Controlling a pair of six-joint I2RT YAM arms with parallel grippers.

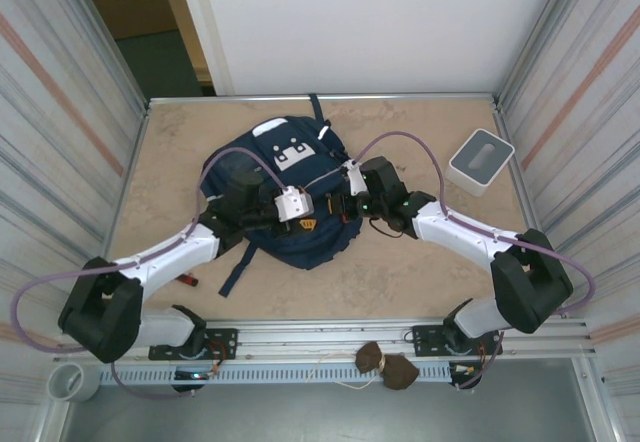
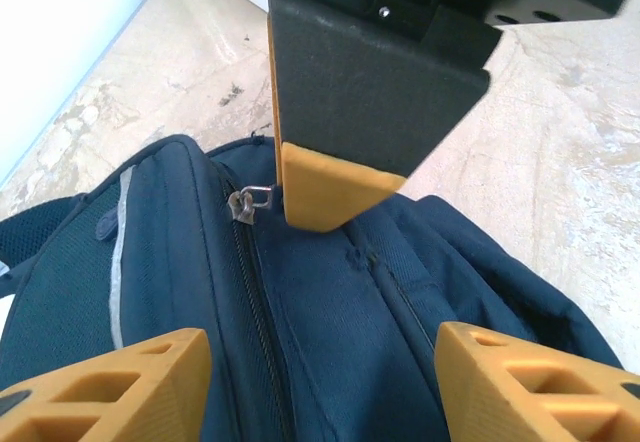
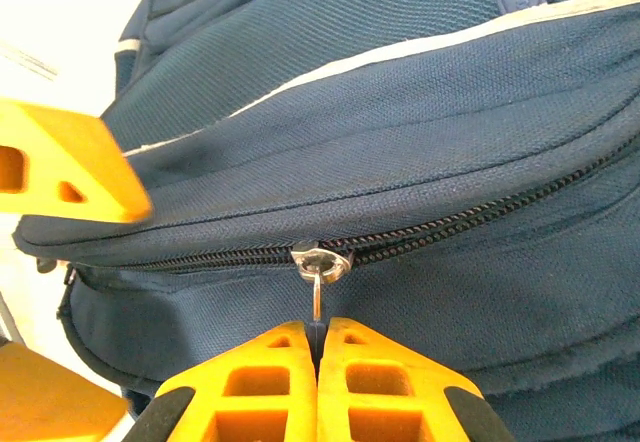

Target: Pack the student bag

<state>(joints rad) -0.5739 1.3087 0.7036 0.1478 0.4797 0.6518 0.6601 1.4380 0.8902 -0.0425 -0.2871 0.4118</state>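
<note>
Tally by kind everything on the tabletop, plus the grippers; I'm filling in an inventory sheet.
Student bag: 1
White box: 1
Small reddish-brown item, too small to identify: 1
Grippers: 2, the left gripper and the right gripper
Total: 5

A pale marbled desk (image 1: pixel 420 272) carries a white box (image 1: pixel 480 160) with a grey recessed top near its far right corner. Two brown lumps (image 1: pixel 388 364) lie touching, just off the near edge. A white cup (image 1: pixel 70 382) stands beyond the near left corner.
</note>
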